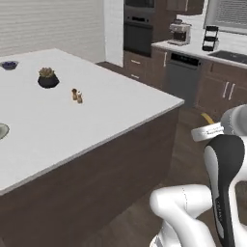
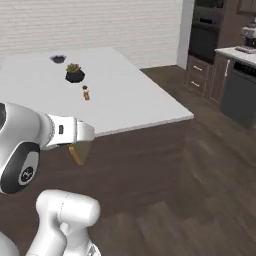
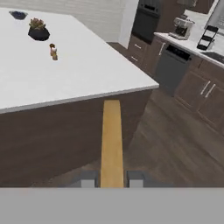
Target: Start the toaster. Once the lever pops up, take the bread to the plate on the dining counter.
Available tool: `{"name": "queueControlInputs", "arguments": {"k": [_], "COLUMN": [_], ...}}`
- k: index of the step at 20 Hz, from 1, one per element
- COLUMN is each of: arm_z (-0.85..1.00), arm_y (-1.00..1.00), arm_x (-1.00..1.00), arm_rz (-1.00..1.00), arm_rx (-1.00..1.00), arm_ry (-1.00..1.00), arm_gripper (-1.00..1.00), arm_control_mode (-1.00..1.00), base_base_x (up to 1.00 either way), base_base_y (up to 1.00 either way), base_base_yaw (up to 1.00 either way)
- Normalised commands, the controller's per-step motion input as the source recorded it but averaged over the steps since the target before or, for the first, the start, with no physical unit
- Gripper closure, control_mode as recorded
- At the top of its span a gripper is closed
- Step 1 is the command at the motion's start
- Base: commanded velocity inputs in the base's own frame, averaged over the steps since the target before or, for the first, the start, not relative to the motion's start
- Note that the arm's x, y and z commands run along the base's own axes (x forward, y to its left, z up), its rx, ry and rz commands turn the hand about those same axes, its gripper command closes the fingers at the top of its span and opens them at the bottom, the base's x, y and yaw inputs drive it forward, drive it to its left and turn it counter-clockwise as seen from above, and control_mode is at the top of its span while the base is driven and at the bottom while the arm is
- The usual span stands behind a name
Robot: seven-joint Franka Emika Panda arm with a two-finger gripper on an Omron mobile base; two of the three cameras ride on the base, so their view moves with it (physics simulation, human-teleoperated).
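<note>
The bread (image 3: 111,140) is pinched edge-on between the two fingertips of the gripper (image 3: 111,179) and is held in the air beside the dark side of the dining counter (image 1: 96,116). The edge of the plate (image 1: 2,131) is seen on the white top, well apart from the bread.

A small dark potted plant (image 1: 48,78) is the landmark here. A small dark blue bowl (image 1: 9,64) lies beyond it toward the brick wall, and two little brown shakers (image 1: 77,95) stand near it on the nearer side. Far off from the plant, a black wall oven (image 1: 138,30), a coffee machine (image 1: 180,33) and a grey dishwasher (image 1: 182,77) line the wooden floor.
</note>
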Motion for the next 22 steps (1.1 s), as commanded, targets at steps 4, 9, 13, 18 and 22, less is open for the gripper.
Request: {"name": "queueControlInputs", "arguments": {"k": [4, 9, 13, 18, 22], "arm_z": [0.00, 0.00, 0.00, 0.00, 0.00], "arm_y": [0.00, 0.00, 0.00, 0.00, 0.00], "arm_x": [0.00, 0.00, 0.00, 0.00, 0.00], "arm_rz": [0.00, 0.00, 0.00, 0.00, 0.00], "arm_rx": [0.00, 0.00, 0.00, 0.00, 0.00], "arm_ry": [0.00, 0.00, 0.00, 0.00, 0.00], "arm_gripper": [1.00, 1.00, 1.00, 1.00, 1.00], "arm_control_mode": [1.00, 1.00, 1.00, 1.00, 1.00], "base_base_x": [0.15, 0.12, 0.12, 0.19, 0.36], "base_base_y": [0.00, 0.75, 1.00, 1.00, 1.00], "base_base_yaw": [0.95, 0.61, 0.31, 0.21, 0.01]}}
